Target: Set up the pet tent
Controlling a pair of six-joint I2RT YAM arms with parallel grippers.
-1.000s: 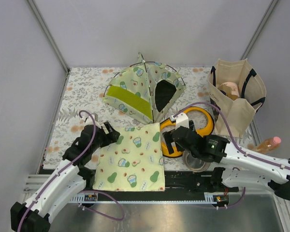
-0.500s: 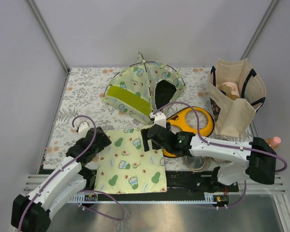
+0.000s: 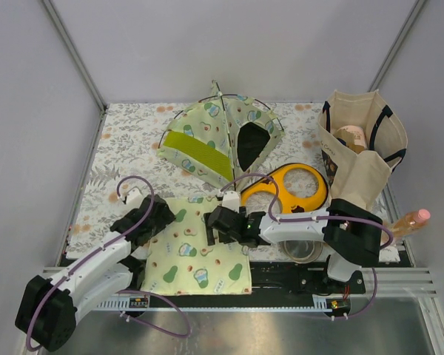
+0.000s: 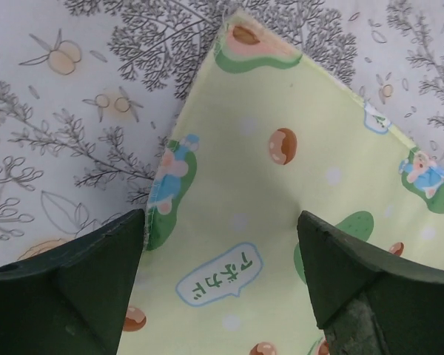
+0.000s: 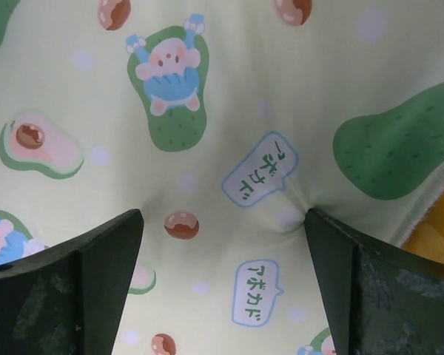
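Note:
The pet tent [image 3: 220, 139] stands upright at the back middle of the table, with avocado-print fabric, a lime-green panel and thin black poles. Neither gripper touches it. The flat avocado-print mat [image 3: 196, 251] lies in front of it. My left gripper [image 3: 157, 219] is open over the mat's left upper edge; in the left wrist view [image 4: 222, 225] its fingertips [image 4: 126, 237] rest on the mat [image 4: 281, 185]. My right gripper [image 3: 214, 225] is open over the mat's right upper part; in the right wrist view [image 5: 222, 222] its fingertips [image 5: 318, 225] dent the mat [image 5: 207, 111].
An orange feeder [image 3: 292, 185] lies right of the mat, its edge showing in the right wrist view [image 5: 433, 244]. A beige tote bag [image 3: 362, 159] stands at the back right. A round clear container [image 3: 305, 250] and a bottle [image 3: 413, 219] lie at the near right.
My right gripper has swung left from the orange feeder onto the mat. My left gripper has shifted slightly down along the mat's left edge. The tent has not moved.

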